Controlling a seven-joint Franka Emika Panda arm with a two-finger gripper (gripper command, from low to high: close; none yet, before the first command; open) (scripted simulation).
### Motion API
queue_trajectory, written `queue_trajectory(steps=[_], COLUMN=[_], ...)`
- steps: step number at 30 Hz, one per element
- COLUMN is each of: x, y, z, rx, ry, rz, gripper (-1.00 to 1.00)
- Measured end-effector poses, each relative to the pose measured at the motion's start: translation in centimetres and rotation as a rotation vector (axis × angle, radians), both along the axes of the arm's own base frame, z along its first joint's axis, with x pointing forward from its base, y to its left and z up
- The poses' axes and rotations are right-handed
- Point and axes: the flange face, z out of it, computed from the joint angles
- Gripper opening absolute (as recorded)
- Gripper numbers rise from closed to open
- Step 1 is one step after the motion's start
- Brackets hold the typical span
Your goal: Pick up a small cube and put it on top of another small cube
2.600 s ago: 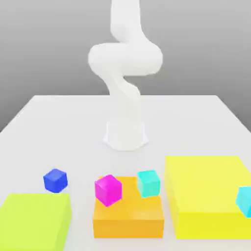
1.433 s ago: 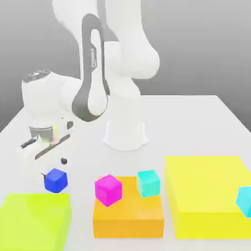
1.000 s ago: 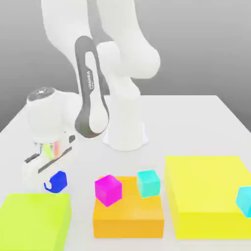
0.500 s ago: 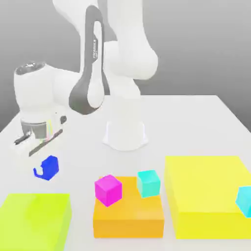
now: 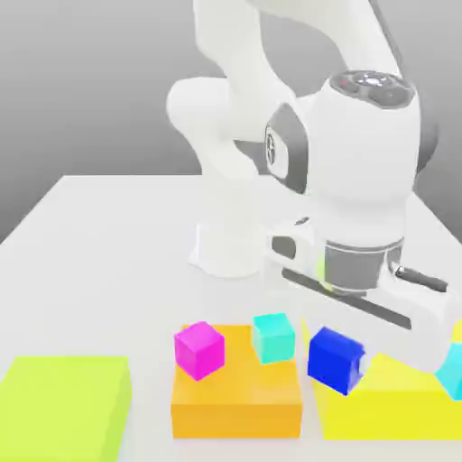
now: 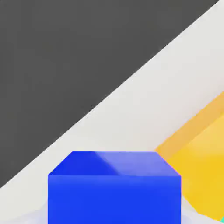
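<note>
The small cube (image 5: 336, 359), glossy deep blue and plain-faced, hangs clear of the bench (image 5: 108, 253), grasped in the hand (image 5: 347, 365). At its 9 o'clock a cyan cube (image 5: 272, 337) and magenta cube (image 5: 198, 349) sit on an orange block (image 5: 236, 401). A yellow block (image 5: 397, 401) lies beneath it, toward 3 o'clock.

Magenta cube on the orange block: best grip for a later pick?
Probably take the small glossy magenta cube from above, jaws closing on two opposite vertical faces. It sits at the near corner of the flat orange block, turned so an edge faces the camera, so rotate the wrist to match. The cyan cube beside it stands apart, leaving some clearance.
</note>
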Motion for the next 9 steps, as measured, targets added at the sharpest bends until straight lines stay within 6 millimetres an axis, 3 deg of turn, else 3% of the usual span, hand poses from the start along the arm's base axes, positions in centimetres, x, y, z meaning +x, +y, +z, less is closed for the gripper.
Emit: queue_trajectory(steps=[2,3,5,6,9], x=[-1.6,-2.1,-2.6,-2.7,-2.7], y=[5.4,7.3,8.8,9.1,9.1], z=[1.2,0.7,-1.8,-2.8,-2.8], rx=[-0.006,-0.011,-0.014,-0.013,-0.013], ry=[-0.004,-0.005,-0.007,-0.006,-0.006], rz=[0.175,0.241,0.291,0.301,0.301], gripper=[-1.0,-1.0,-1.0,1.0,1.0])
